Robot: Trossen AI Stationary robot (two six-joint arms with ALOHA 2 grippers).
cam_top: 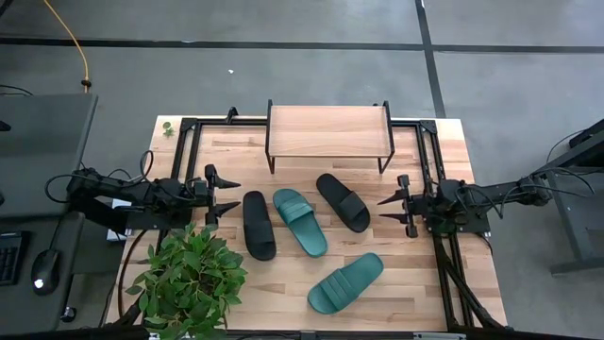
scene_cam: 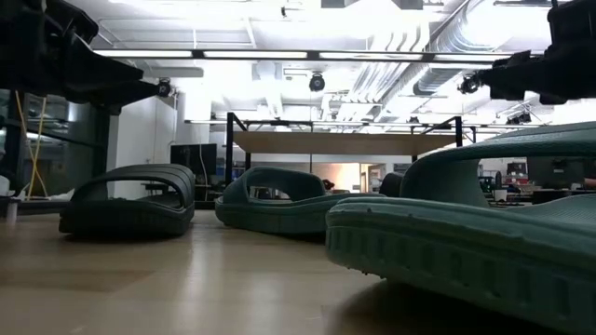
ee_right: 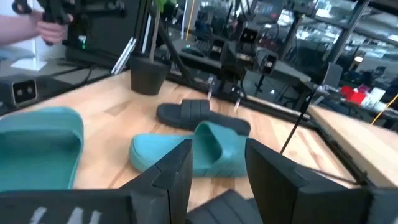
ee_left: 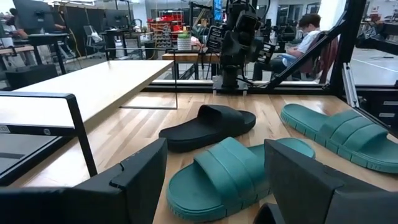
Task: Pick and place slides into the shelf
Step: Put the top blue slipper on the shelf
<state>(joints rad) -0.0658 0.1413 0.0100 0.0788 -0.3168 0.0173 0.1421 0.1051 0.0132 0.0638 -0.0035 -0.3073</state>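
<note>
Teal slide (scene_cam: 466, 233) nearest the low camera lies by the table's front edge; the second teal slide (cam_top: 300, 222) and two black slides (cam_top: 258, 225) (cam_top: 343, 202) sit mid-table, none on the shelf (cam_top: 328, 130) at the back edge. Left gripper (cam_top: 226, 194), jaws open and empty, is just beside the left black slide, whose long axis runs front-to-back, across its reach. Right gripper (cam_top: 389, 209), partly open, empty, faces the other black slide.

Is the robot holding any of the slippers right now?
No. Both the left pincer and the right pincer are open and empty; all four slides lie on the table.
</note>
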